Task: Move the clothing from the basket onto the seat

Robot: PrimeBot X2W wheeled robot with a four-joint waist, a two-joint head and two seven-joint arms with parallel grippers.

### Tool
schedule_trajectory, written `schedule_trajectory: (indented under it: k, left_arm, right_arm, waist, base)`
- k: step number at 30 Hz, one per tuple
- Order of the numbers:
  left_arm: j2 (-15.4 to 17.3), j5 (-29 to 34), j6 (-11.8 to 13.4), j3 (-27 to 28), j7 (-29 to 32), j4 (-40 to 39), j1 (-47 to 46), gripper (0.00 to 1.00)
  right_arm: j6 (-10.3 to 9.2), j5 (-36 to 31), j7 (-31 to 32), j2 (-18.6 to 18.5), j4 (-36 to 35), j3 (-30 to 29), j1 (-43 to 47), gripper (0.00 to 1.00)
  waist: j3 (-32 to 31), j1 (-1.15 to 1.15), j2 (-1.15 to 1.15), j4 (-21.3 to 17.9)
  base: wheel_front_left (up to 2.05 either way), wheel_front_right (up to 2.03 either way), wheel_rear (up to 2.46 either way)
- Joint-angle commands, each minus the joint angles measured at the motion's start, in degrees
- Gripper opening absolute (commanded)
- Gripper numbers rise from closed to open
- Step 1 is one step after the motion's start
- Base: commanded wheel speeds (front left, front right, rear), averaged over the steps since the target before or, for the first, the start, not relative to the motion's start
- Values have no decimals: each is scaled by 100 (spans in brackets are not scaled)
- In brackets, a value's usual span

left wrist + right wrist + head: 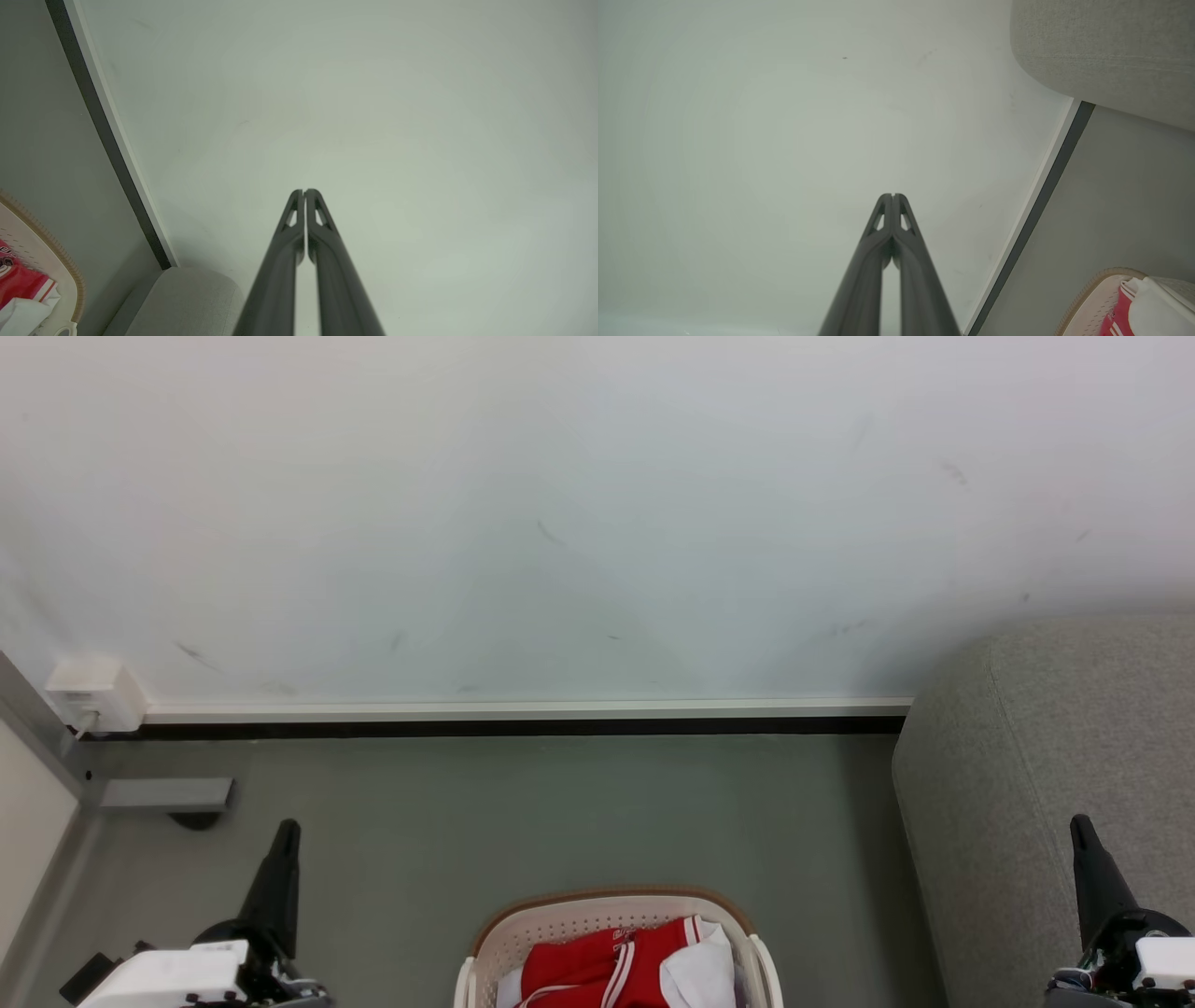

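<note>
The large light-grey woven couch (1027, 756) lay beside the right pincer (1081, 823). Between that and the left pincer (287, 828) sat the oval cream perforated plastic basket (551, 926) of soft, light red clothing (588, 966), probably best pinched at a raised fold. Both pincers were closed and empty.

The left gripper (304, 192) and right gripper (893, 195) point forward, fingers pressed together, holding nothing.

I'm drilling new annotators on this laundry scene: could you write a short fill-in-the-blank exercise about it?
1. The clothing in the basket is mostly ____ with white trim.
2. In the head view, the seat stands to the basket's ____.
3. The left gripper and the right gripper both have their fingers ____, holding nothing.
Missing words: red; right; shut.
</note>
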Motion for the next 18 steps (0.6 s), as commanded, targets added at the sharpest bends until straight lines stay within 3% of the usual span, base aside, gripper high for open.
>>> schedule_trajectory:
  k: [1, 18]
  left_arm:
    - [14, -82, -26, 7, 14, -17, -26, 0]
    - [14, -82, -26, 7, 14, -17, -26, 0]
  right_arm:
    - [-13, 70, -21, -31, -23, 3, -12, 0]
    - [-13, 70, -22, -31, -23, 3, -12, 0]
  waist:
    - [0, 0, 0, 0]
    - [0, 0, 0, 0]
  base:
    - [0, 0, 0]
    - [0, 0, 0]
